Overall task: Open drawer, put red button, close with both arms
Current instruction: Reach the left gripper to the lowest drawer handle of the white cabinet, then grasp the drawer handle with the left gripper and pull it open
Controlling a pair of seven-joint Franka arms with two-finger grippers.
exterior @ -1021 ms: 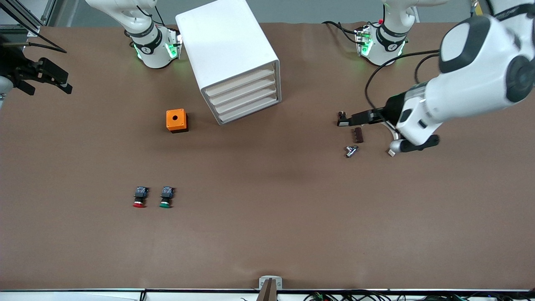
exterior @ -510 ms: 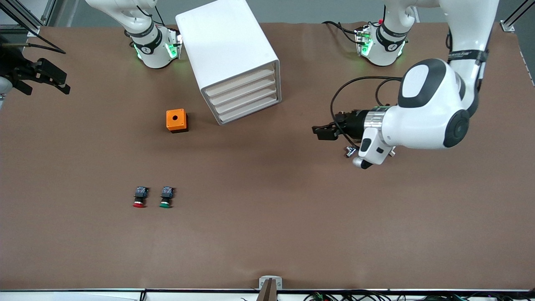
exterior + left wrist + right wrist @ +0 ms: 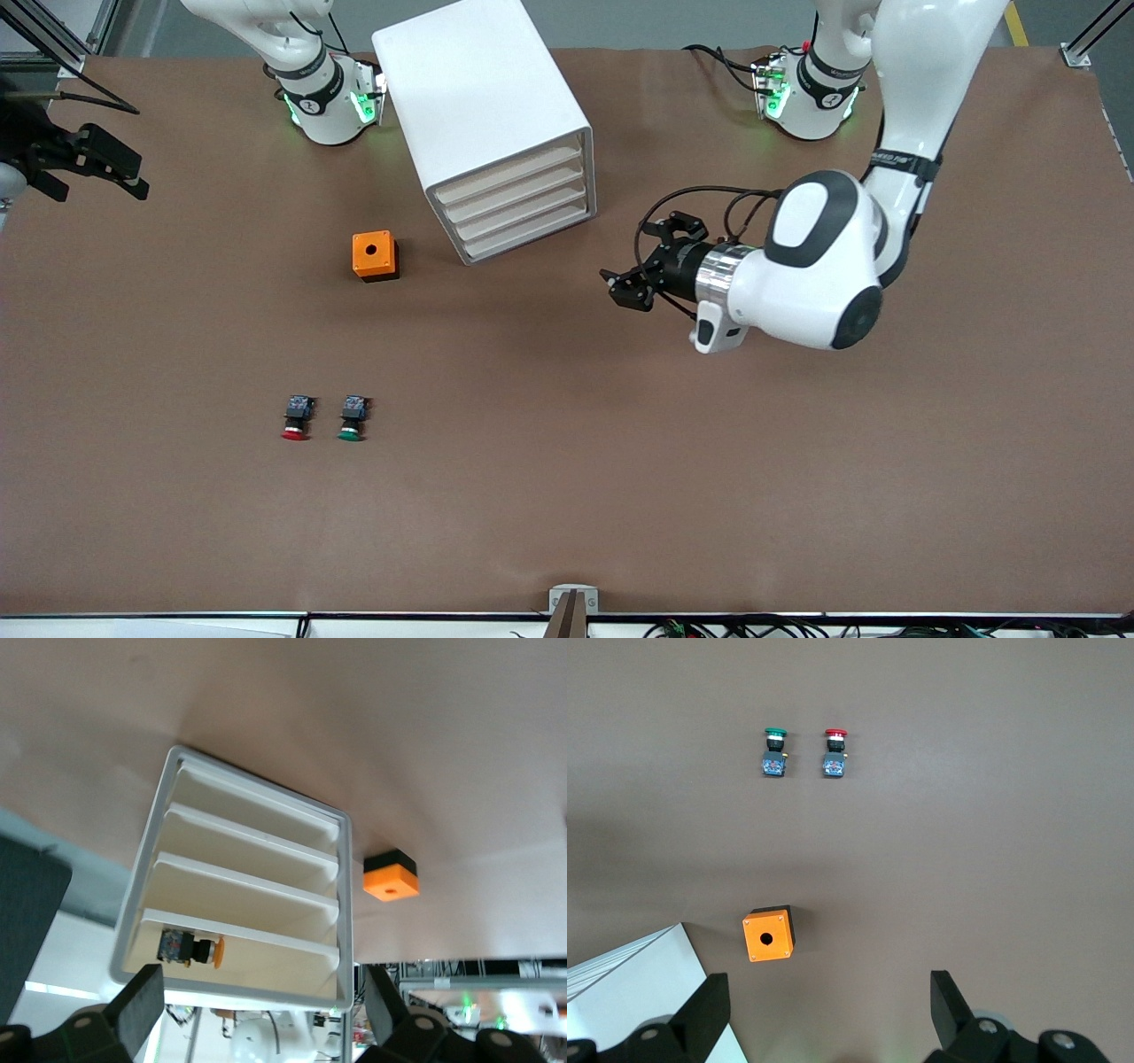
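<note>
Progress is nil: cabinet [image 3: 496,133] drawers look shut, red button [image 3: 296,419] lies on the worktop [image 3: 567,496] beside the green one [image 3: 353,419], left hand [image 3: 640,276], spread and empty, hovers near the drawer fronts, right hand [image 3: 93,168] waits spread at the worktop's right-arm end.

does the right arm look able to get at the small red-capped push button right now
Probably yes: the small red-capped push button sits in the open beside the green-capped one, nothing above it; the open right gripper hangs at the table's edge.

Red button [image 3: 296,419] lies on its side, just beside green-capped twin [image 3: 353,418]
</note>
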